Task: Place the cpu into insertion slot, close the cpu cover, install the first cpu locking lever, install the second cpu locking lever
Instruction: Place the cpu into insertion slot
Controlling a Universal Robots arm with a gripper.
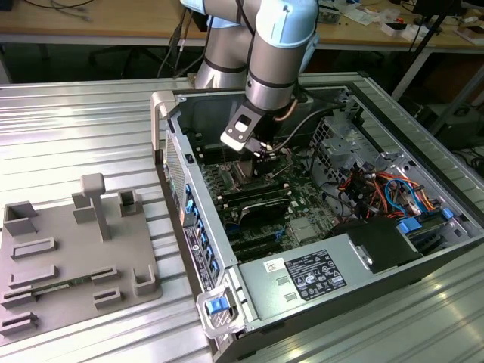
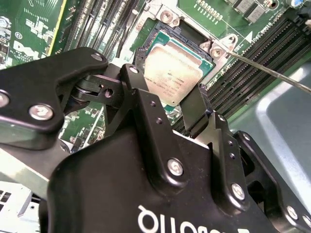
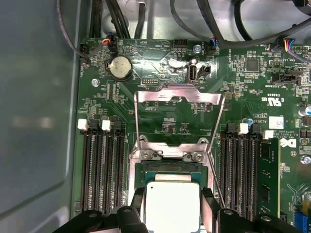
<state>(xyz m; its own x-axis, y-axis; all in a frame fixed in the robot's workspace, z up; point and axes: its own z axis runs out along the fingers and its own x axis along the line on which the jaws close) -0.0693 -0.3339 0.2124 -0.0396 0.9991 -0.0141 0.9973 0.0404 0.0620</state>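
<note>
So the arm is reaching straight down into the open PC case, which lies on its side on the ribbed metal table. In the exterior view the gripper is down inside the case at roughly 10 o'clock from the case's middle. A grey plastic fixture tray sits off at about 8 o'clock from the case, well apart from it. A tangle of blue and orange cables is over at 3 o'clock.

In both wrist views the cpu is right at the insertion slot, silver top facing up, and the dark socket edge peeks out past one side of it. The black fingers are closed in to about the chip's width, one on each of two opposite edges, so it looks pinched between them. I can't tell if it's fully seated or hanging just above the socket.

In the first wrist view the cpu cover is still flipped open. It swings away from the socket on its hinge, and green board shows through its cut-out. A locking lever sticks out as a thin bare rod, not latched down. Long black memory slots run along both sides of the socket, and a coin battery sits on the board beyond the cover.
</note>
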